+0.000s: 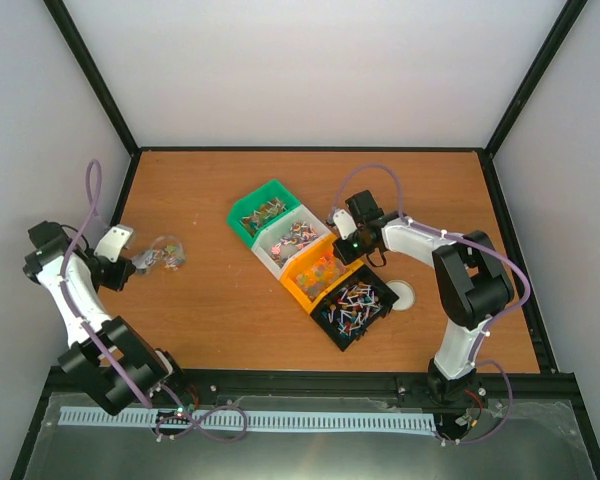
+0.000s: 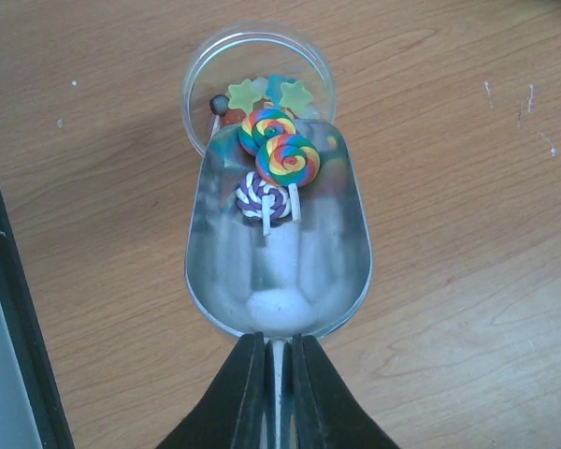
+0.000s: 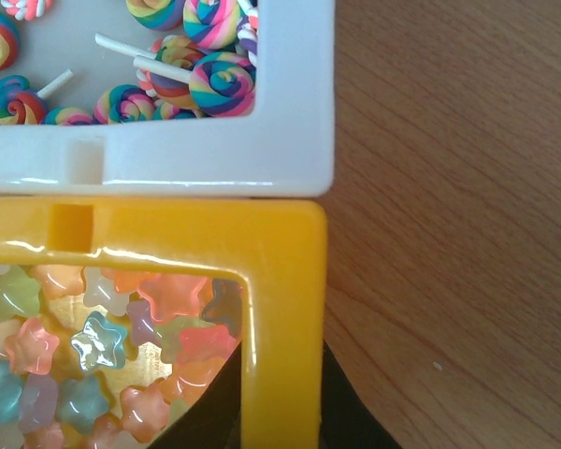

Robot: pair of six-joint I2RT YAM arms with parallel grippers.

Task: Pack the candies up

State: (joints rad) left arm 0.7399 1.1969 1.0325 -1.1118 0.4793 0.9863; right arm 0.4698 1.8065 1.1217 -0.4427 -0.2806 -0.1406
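My left gripper (image 2: 278,341) is shut on the handle of the metal scoop (image 2: 277,271). Three swirl lollipop candies (image 2: 279,164) lie at the scoop's front lip, which rests over the rim of a clear round jar (image 2: 206,70) holding star candies (image 2: 271,92). In the top view the left gripper (image 1: 132,262) and jar (image 1: 167,253) are at the table's left. My right gripper (image 3: 280,360) is shut on the orange bin's wall (image 3: 285,281), one finger inside among the star candies (image 3: 93,346), one outside. In the top view the right gripper (image 1: 346,241) is at that bin's far corner.
Four bins stand in a diagonal row mid-table: green (image 1: 265,212), white (image 1: 292,240) with lollipops (image 3: 206,75), orange (image 1: 320,272), black (image 1: 355,308) with stick-like candies. A white round lid (image 1: 403,295) lies right of the black bin. Black frame rails border the table.
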